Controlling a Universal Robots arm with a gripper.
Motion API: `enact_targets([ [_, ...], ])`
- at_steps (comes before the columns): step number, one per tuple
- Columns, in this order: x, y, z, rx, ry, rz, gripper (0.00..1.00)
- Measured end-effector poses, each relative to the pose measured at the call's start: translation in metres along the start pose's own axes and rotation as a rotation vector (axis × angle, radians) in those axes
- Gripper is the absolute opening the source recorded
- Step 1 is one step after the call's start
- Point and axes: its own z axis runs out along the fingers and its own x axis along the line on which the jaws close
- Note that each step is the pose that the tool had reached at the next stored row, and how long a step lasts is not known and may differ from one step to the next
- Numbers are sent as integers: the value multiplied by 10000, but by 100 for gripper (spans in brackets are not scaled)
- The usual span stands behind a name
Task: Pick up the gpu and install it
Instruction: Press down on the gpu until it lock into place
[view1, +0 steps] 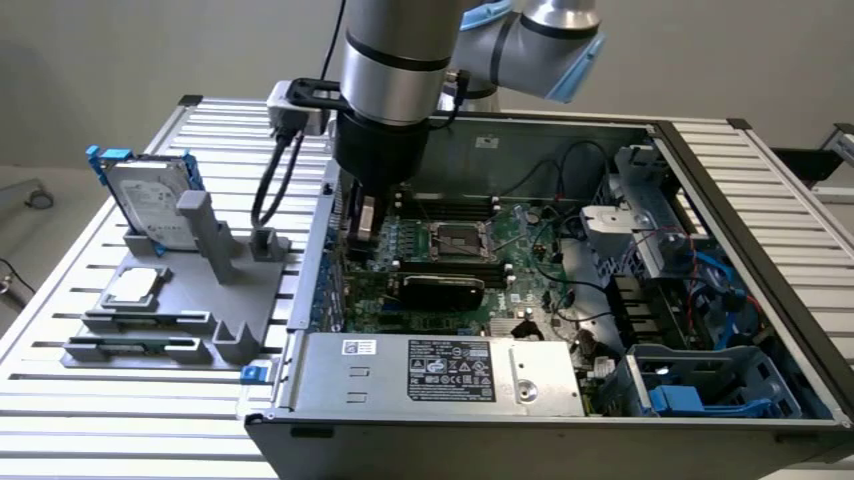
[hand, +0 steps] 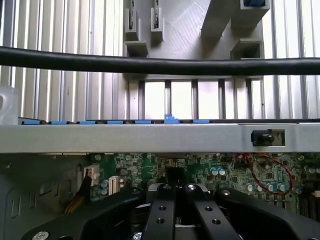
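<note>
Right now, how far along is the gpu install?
Done: the gpu is off the grey holder and sits across the motherboard inside the case. In hand: the gripper, shut, is down beside the card's end. Left: confirming that the card is fully seated, which cannot be told.

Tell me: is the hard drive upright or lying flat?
Upright. In the exterior view the hard drive in its blue frame stands on edge in the grey holder beside the computer case.

Closed fingers (hand: 175, 210) over green motherboard (hand: 220, 172), behind case wall (hand: 150, 138)
</note>
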Motion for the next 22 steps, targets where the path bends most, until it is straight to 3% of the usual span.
enact_targets([
  [2, -4, -1, -2, -38, 35, 4, 11],
  [9, -29, 1, -1, -190, 65, 7, 11],
  [15, -39, 1, -3, -367, 110, 11, 11],
  [22, -61, 1, -2, -513, 153, 13, 11],
])
